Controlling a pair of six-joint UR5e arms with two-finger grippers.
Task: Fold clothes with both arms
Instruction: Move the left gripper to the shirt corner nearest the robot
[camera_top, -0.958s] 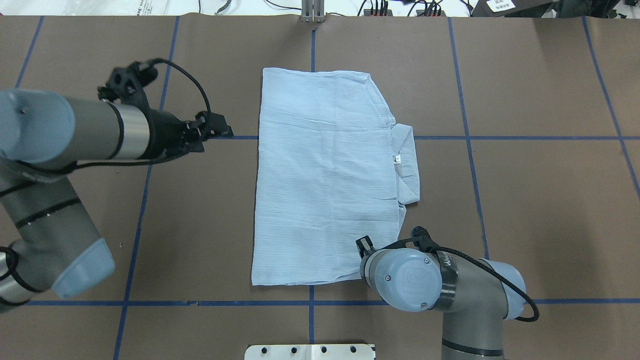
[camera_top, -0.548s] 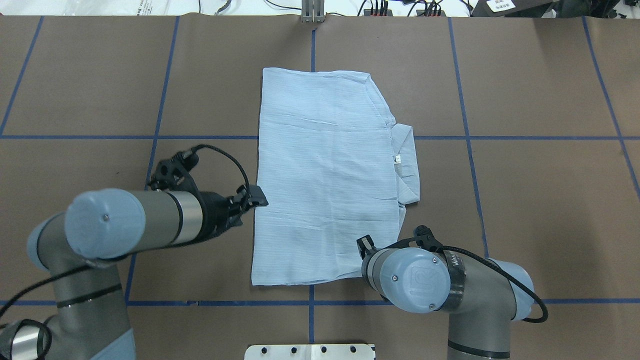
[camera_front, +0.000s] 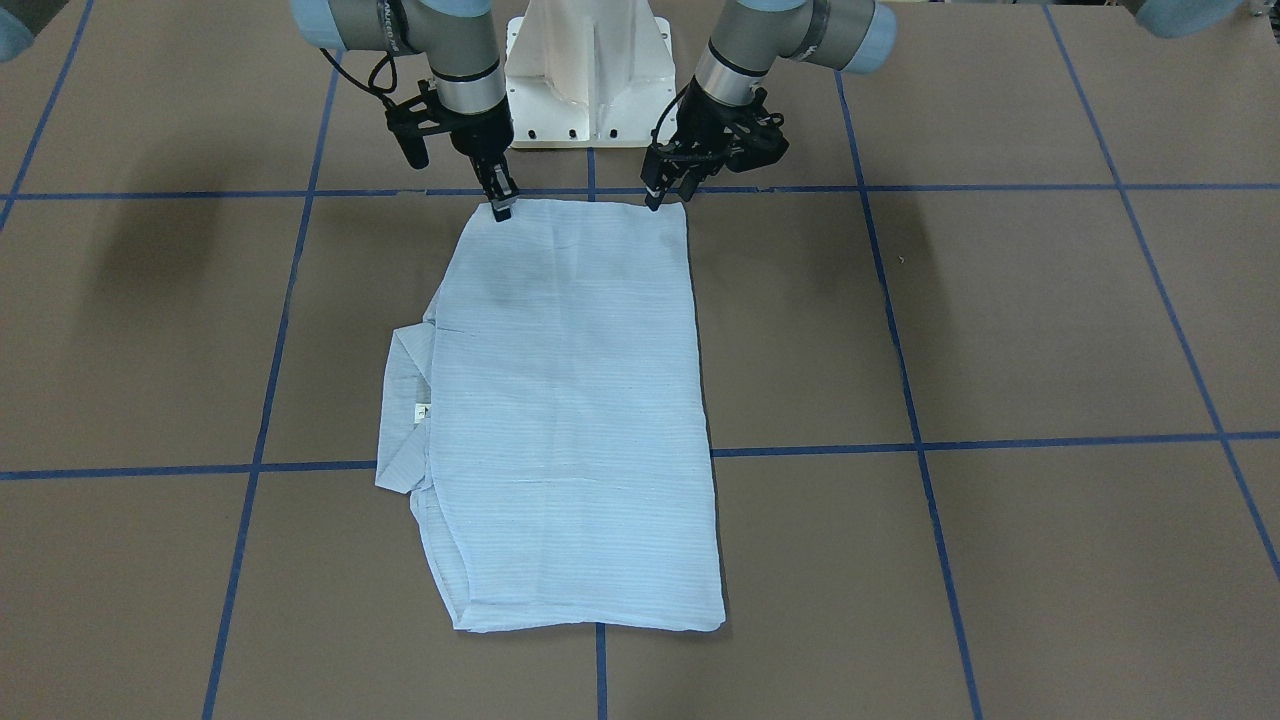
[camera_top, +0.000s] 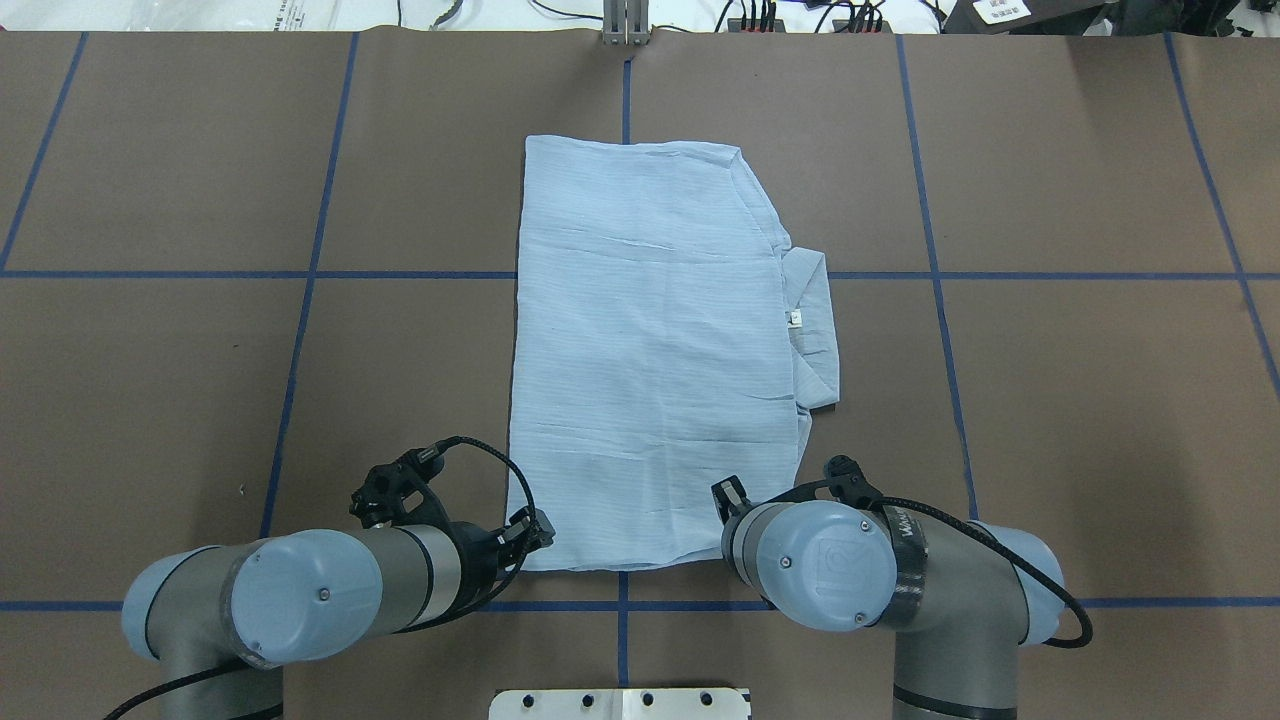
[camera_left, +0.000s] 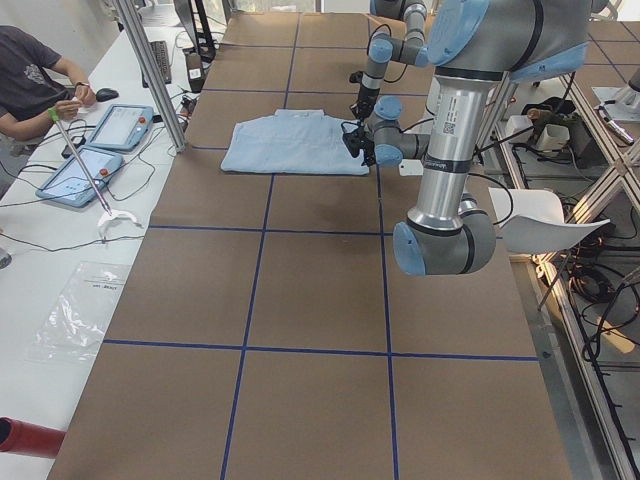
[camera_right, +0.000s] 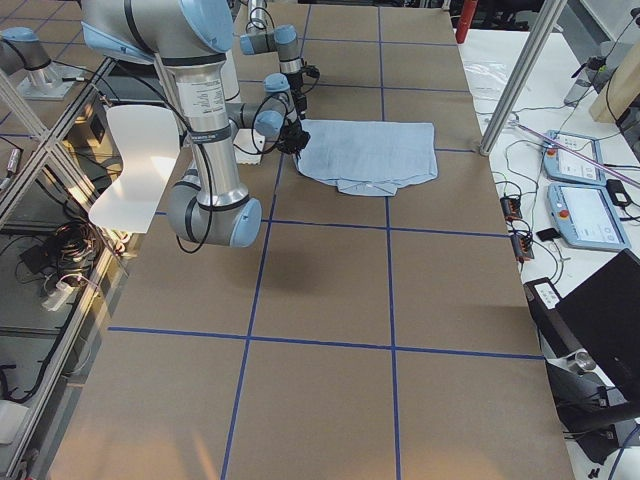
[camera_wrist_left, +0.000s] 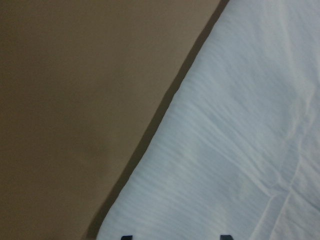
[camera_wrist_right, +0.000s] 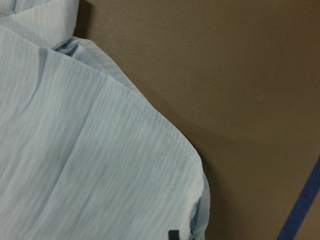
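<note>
Across the table in the front-facing view, the brown table (camera_front: 1000, 330) is crossed by blue tape lines (camera_front: 905, 300), and the shirt (camera_front: 570, 400) lies folded into a long rectangle at centre frame. Its collar (camera_front: 400, 410) pokes out on the rectangle's left side. A white pedestal base (camera_front: 590, 80) stands at top centre between the arms. Nothing lies between either gripper and the cloth. The right gripper (camera_front: 502, 205) points down onto the shirt's upper left corner. The left gripper (camera_front: 655, 198) slants down to the top edge near the upper right corner.

From overhead, the left arm (camera_top: 300, 595) has swung from the upper left down to the lower left. Its gripper now sits at the shirt's lower left corner. The right arm (camera_top: 830, 565) has barely shifted, and its gripper shows at the shirt's lower right corner. The shirt lies as before.

Looking from the left end, an operator (camera_left: 30, 80) sits at upper left beside two tablets (camera_left: 120, 127), behind a metal post (camera_left: 150, 70).

Over at the right end view, a white chair (camera_right: 140, 165) stands behind the near arm.

Up close on the left wrist, two dark fingertips (camera_wrist_left: 226, 236) stand apart over the cloth edge.

On the right wrist only one fingertip (camera_wrist_right: 173, 234) shows beside the shirt corner, and that gripper is shut.
</note>
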